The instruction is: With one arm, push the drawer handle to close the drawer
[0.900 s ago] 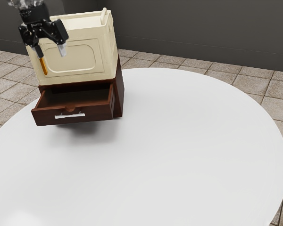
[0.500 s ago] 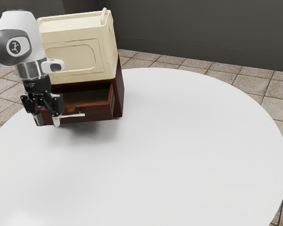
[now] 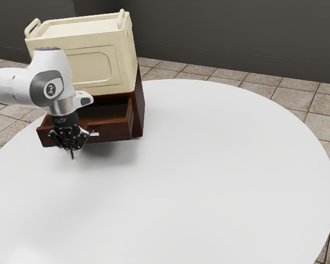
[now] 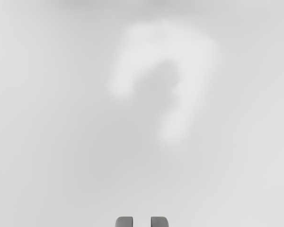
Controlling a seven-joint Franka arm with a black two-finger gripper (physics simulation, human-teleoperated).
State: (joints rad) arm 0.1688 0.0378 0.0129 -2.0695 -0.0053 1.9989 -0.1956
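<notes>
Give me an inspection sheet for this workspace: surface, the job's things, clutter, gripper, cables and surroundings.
Surface: round white table, with a soft shadow under the drawer front.
Job's things: drawer open, pulled out of its dark brown cabinet; silver handle on its front, partly hidden.
Clutter: cream bin on top of the cabinet, with raised loop handles.
Gripper: pointing down in front of the drawer, hiding part of the handle; contact cannot be judged.
Cables: nothing seen.
Surroundings: dark grey wall and tiled floor beyond the table.
</notes>
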